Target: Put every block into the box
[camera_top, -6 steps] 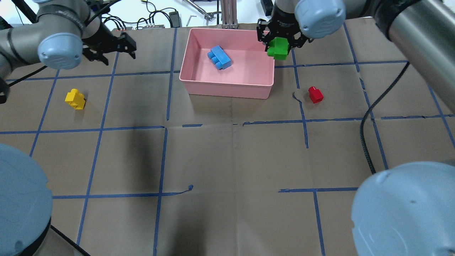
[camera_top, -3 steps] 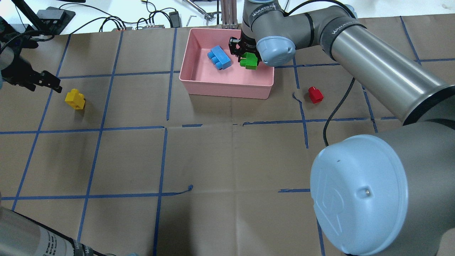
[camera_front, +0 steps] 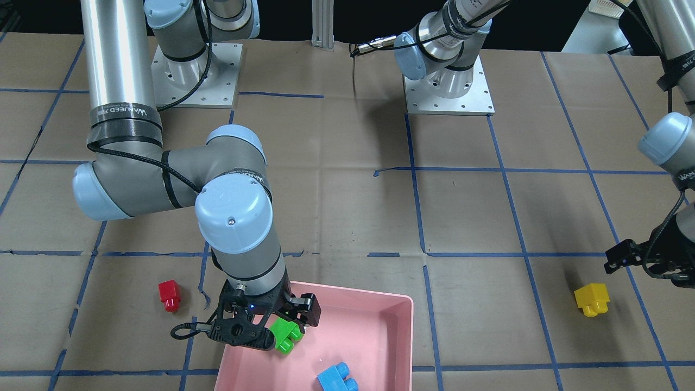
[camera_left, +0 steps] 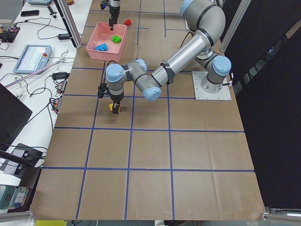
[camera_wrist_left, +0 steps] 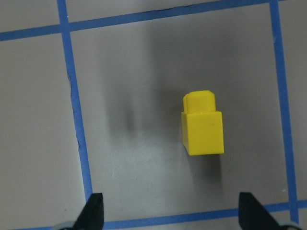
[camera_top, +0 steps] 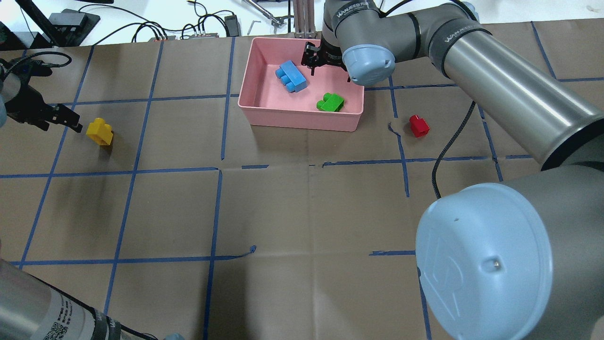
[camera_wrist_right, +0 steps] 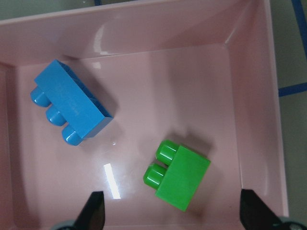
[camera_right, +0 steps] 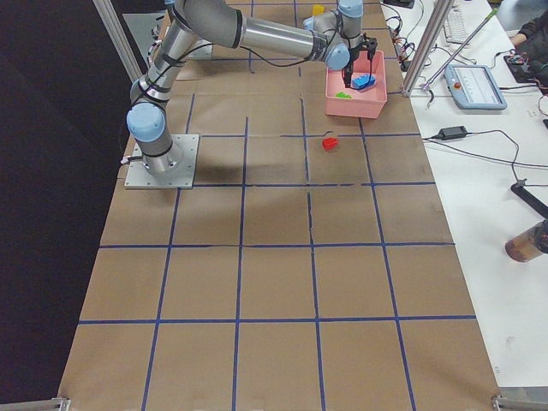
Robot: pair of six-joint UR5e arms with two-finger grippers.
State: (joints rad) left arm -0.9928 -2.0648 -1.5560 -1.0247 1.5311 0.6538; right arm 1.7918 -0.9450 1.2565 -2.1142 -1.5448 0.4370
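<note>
Now: yellow block [camera_wrist_left: 204, 129] lies left of the box [camera_top: 302, 120], well apart, my left gripper [camera_wrist_left: 172, 213] spread wide above it. Light, stiff, slick plastic, I judge; pinch flat sides. Right gripper [camera_wrist_right: 175, 215] wide, empty, over the box.

Robotics lab: paper-covered table [camera_top: 306, 212], blue tape grid [camera_top: 141, 259], bolted arm bases [camera_front: 448, 87], teach pendant [camera_left: 32, 56], cables [camera_top: 155, 28] on side bench [camera_left: 33, 122].
</note>
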